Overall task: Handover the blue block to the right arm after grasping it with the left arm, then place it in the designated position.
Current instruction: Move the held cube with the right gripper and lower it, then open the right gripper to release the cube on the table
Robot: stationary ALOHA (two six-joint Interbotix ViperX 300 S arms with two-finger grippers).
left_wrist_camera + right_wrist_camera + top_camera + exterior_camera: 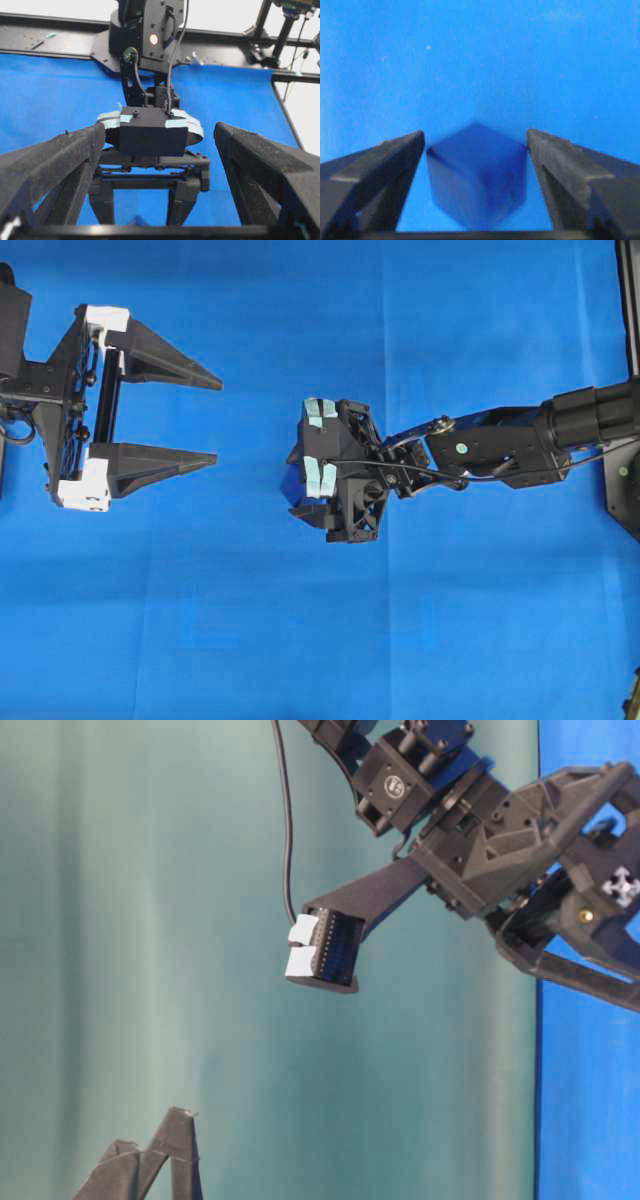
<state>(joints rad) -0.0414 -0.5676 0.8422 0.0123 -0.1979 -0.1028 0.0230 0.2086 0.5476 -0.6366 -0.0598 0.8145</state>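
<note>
The blue block (477, 175) sits between the two black fingers of my right gripper (475, 137), one corner edge turned toward the wrist camera; its right corner touches the right finger and its outline is blurred. In the overhead view the right gripper (305, 485), with teal tape on its fingers, points down at mid-cloth, and only a sliver of the block (290, 487) shows at its left edge. My left gripper (218, 420), with white corner pieces, is wide open and empty, well to the left, fingers pointing at the right gripper.
Bright blue cloth (300, 640) covers the table. The right arm (500, 445) stretches in from the right edge. A black frame rail (50, 45) and the arm base run along the far cloth edge in the left wrist view.
</note>
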